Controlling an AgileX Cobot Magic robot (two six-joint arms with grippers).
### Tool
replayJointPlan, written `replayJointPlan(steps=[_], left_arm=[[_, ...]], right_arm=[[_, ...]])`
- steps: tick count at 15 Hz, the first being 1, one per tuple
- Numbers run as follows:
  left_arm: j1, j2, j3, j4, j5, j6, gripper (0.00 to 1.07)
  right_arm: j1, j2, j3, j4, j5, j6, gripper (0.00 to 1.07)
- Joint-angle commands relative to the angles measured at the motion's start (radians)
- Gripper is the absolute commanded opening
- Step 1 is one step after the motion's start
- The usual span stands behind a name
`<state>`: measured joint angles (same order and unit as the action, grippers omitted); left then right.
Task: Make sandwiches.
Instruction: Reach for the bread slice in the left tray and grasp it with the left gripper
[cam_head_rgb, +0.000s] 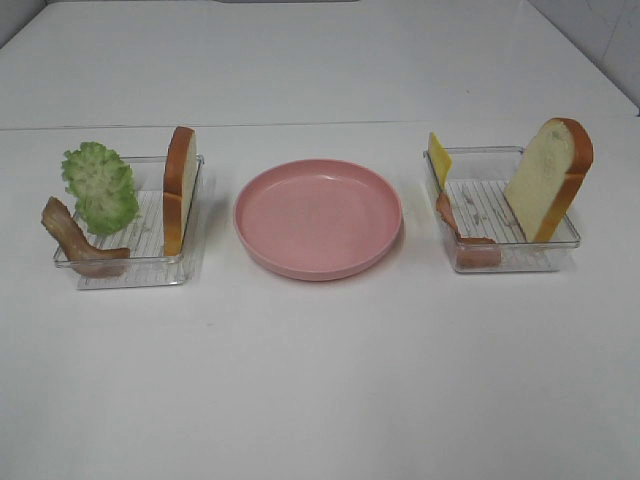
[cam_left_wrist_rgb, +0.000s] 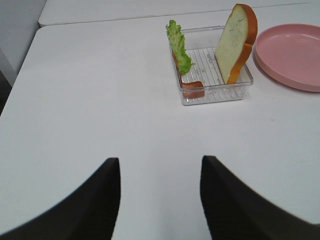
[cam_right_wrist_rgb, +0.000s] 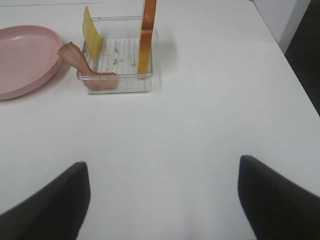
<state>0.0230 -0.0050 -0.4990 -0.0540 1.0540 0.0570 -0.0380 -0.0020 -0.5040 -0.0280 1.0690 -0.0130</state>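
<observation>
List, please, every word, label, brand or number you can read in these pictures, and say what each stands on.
None: no view shows any writing. The pink plate, the left clear tray, the right clear tray and the white table look unmarked.

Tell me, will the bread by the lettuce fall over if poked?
Probably: the bread slice stands on its thin edge, leaning on the wall of the clear tray, so a poke likely tips it. It keeps its shape upright, so it seems stiff.
</observation>
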Motion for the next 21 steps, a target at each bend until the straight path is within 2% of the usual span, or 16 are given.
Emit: replayJointPlan(steps=[1, 11, 14, 15, 16, 18, 19, 21], left_arm=[[0.005, -0.022, 0.001, -0.005, -0.010, -0.003, 0.49], [0.005, -0.006, -0.013, -0.023, -0.026, -0.003, 0.49], [0.005, 0.054, -0.036, -0.045, -0.185, -0.013, 0.49], [0.005, 0.089, -0.036, -0.066, -0.249, -0.024, 0.49], [0.005, 0.197, -0.037, -0.126, -0.353, -0.024, 0.49], [0.005, 0.354, -0.040, -0.172, -0.418, -0.024, 0.49], [0.005, 0.406, -0.048, -0.175, -0.419, -0.024, 0.49], [0.005, 0.618, -0.118, -0.182, -0.389, -0.024, 0.49]], right_arm=[[-0.005, -0.016, 0.004, -0.002, -0.012, -0.005, 0.78], [-0.005, -0.016, 0.004, -0.002, -0.012, -0.005, 0.78], [-0.005, -0.016, 0.004, -0.002, -0.012, -0.005, 0.78], [-0.005, -0.016, 0.004, -0.002, -0.012, -0.005, 0.78], [-0.005, -0.016, 0.004, -0.002, -0.012, -0.005, 0.78], [-0.005, -0.016, 0.004, -0.002, -0.012, -0.005, 0.78], [-0.005, -0.016, 0.004, -0.002, -0.012, -0.005, 0.78], [-0.005, -0.016, 0.004, -0.002, -0.012, -0.005, 0.78]])
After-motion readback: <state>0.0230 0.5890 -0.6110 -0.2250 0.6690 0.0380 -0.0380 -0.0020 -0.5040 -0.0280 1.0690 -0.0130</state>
